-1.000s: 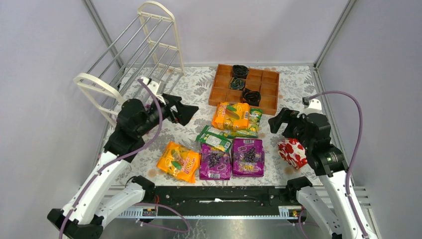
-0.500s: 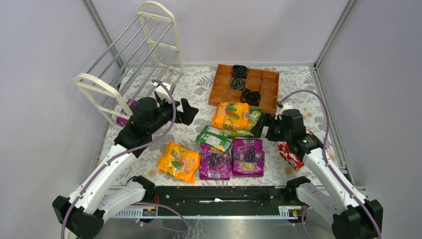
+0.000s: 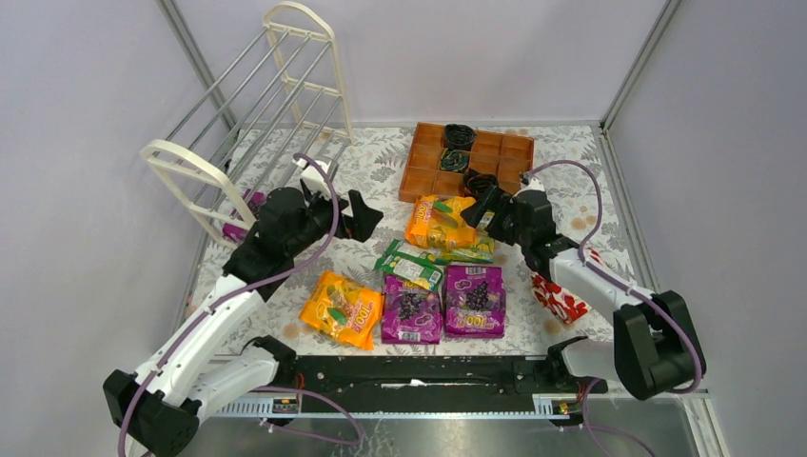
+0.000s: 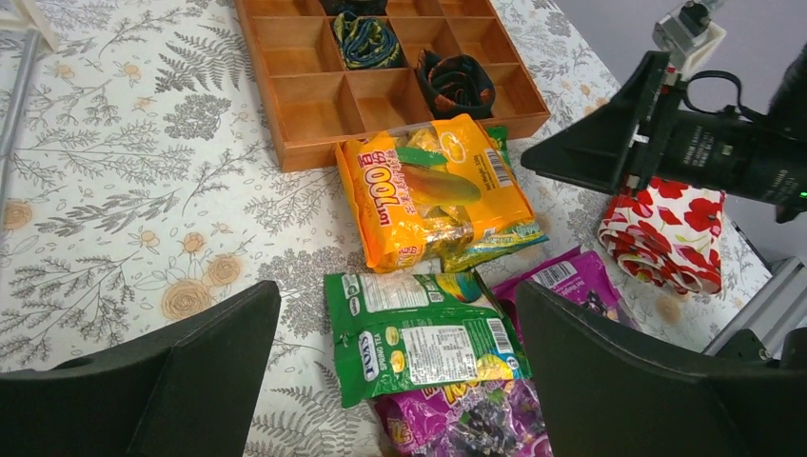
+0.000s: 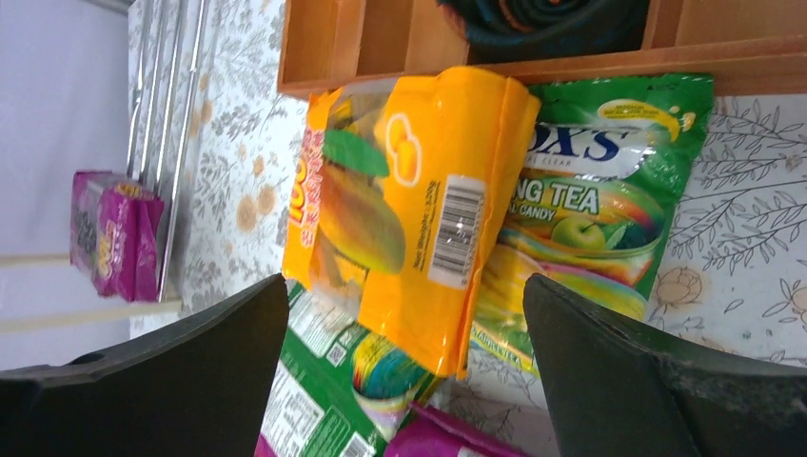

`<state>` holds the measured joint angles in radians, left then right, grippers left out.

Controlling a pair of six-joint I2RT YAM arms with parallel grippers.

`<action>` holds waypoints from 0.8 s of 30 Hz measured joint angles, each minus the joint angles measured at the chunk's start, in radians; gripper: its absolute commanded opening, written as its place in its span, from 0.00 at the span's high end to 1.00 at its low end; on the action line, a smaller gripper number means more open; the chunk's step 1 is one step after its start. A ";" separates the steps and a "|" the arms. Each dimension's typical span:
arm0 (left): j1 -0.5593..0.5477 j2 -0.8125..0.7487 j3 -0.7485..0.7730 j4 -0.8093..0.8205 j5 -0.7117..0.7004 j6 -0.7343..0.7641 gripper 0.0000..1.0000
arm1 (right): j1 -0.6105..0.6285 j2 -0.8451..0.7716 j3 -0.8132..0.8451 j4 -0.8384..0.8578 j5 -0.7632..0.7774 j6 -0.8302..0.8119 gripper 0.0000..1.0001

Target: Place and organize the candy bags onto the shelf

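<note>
Several candy bags lie mid-table: an orange one [image 3: 440,221] on a green one [image 3: 483,240], another green bag [image 3: 411,265], two purple ones [image 3: 411,309] [image 3: 474,300] and a second orange bag [image 3: 341,307]. One purple bag [image 3: 243,211] rests at the foot of the cream shelf [image 3: 257,105], back left. My left gripper [image 3: 366,211] hovers open left of the pile, with the green bag [image 4: 419,333] showing between its fingers. My right gripper [image 3: 485,205] is open beside the stacked orange bag [image 5: 409,228], holding nothing.
A wooden compartment tray [image 3: 504,167] with black coils sits behind the bags. A red-and-white floral package [image 3: 561,290] lies at the right, under the right arm. The grippers face each other across the pile.
The right arm swung left from over the floral package to the stacked orange bag. The left gripper moved slightly down. Both stayed open.
</note>
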<state>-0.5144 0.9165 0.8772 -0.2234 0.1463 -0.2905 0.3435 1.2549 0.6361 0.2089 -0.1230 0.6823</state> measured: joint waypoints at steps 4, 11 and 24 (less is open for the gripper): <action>0.000 -0.019 -0.016 0.009 0.008 -0.018 0.01 | 0.000 0.069 -0.001 0.058 0.029 0.023 0.00; 0.000 -0.022 -0.021 0.018 0.023 -0.037 0.01 | -0.009 0.203 0.065 0.029 0.010 0.045 0.00; 0.000 0.107 0.261 0.001 0.065 -0.134 0.01 | -0.010 0.488 0.136 0.254 -0.201 0.230 0.13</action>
<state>-0.5144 1.0237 1.1381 -0.2222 0.2111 -0.4248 0.3332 1.7432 0.7719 0.4633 -0.3237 0.9123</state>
